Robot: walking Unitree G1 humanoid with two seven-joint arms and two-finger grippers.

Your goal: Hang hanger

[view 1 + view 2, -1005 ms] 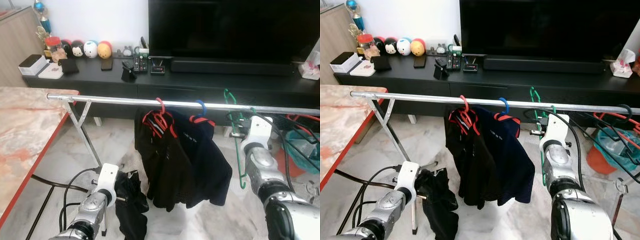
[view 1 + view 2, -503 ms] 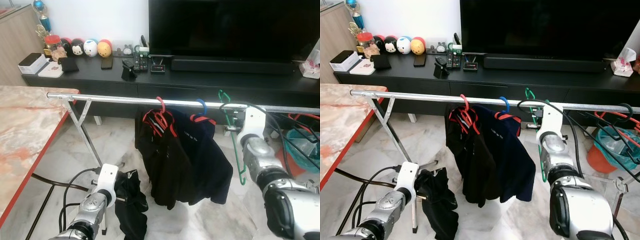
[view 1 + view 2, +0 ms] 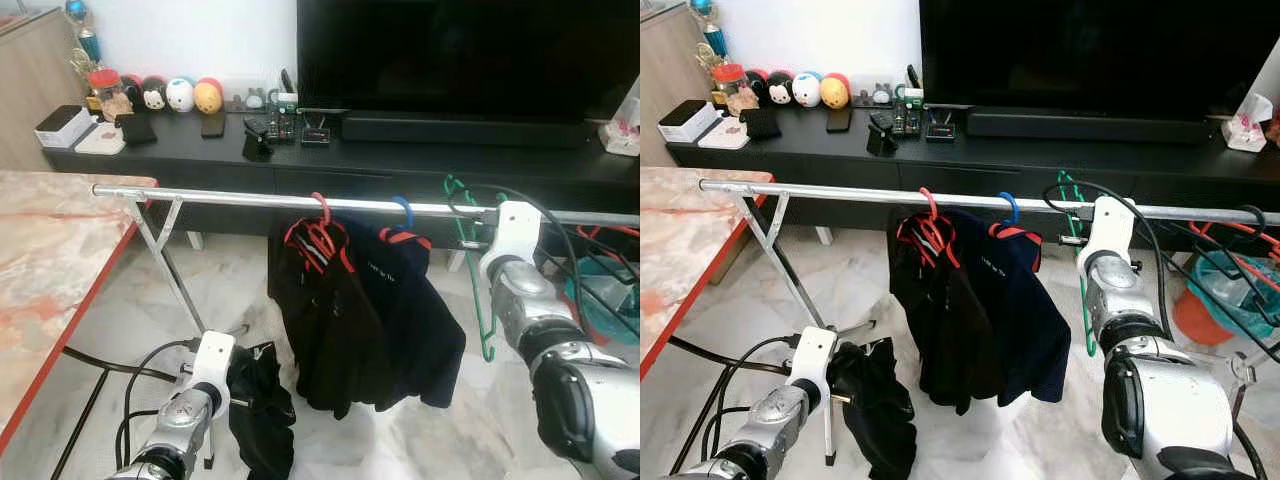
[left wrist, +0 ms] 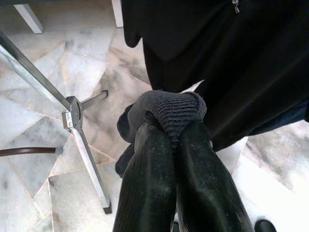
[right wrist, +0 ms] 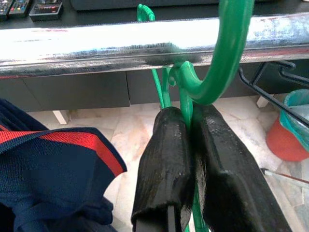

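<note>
Having been shifted slightly since a moment ago, the green plastic hanger (image 5: 212,63) is clamped at its neck by the right end effector (image 5: 190,145), hook against the shiny metal rail (image 3: 250,200); seating appears near. A black knitted garment (image 4: 169,111) is gripped by the left end effector (image 4: 171,145) below the rail.

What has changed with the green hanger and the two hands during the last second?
The right hand, shut on the green hanger, shifted it slightly with its hook at the rail. The left hand still holds the dark garment; the hung clothes stayed.
</note>
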